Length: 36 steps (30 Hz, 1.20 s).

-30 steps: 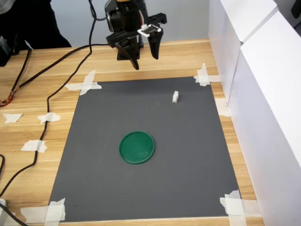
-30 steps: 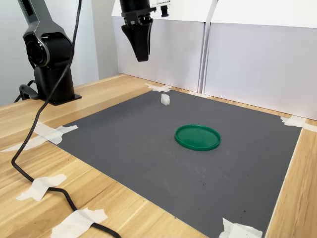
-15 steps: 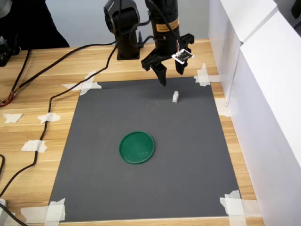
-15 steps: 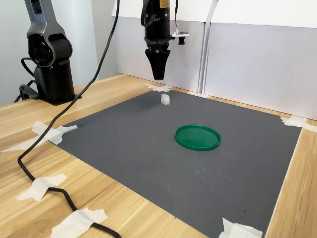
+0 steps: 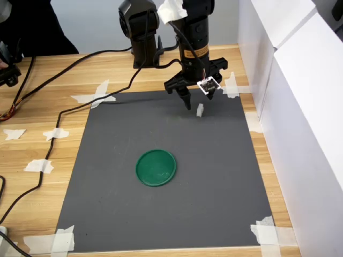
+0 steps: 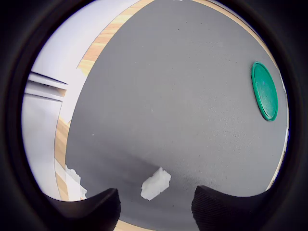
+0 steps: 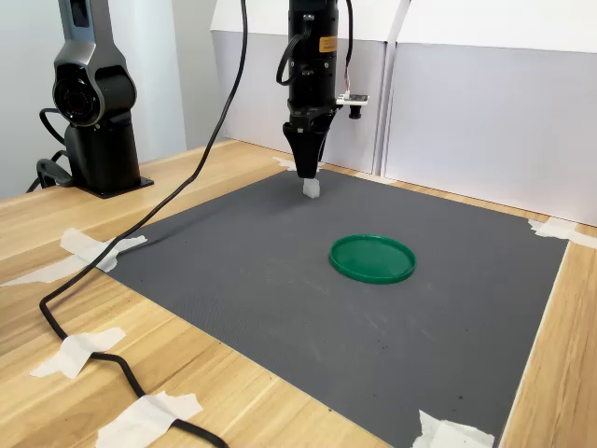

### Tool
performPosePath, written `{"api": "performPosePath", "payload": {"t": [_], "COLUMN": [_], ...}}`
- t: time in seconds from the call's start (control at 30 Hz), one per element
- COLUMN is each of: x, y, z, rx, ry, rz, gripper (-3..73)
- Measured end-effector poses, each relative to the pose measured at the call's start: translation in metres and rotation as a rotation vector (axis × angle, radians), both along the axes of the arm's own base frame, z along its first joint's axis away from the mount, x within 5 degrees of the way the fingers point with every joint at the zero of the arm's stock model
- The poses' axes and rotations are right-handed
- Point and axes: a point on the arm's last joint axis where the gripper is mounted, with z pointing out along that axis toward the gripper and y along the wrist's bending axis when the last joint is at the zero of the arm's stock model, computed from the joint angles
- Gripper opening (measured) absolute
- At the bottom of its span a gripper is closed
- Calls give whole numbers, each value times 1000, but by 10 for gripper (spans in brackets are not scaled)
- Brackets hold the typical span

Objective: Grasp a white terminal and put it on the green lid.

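Over the white terminal [image 5: 200,110], the claw [image 5: 197,101] has come down lower, jaws apart.

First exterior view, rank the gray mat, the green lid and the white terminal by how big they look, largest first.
1. Gray mat, by far the largest.
2. Green lid, a small disc on the mat.
3. White terminal, a tiny block; it lies farther from the camera, but the gap is too big for that to matter.
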Motion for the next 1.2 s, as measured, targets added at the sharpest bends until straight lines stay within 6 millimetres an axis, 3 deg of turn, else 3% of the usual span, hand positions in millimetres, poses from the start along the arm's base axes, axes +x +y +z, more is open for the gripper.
{"api": "performPosePath", "payload": {"t": [0.47,1.2], "x": [6,10], "y": [6,8], "z": [-19,-29], "rx": [-3,3], "ry": [54,71], "rz": [-21,-98], "gripper": [612,420]}}
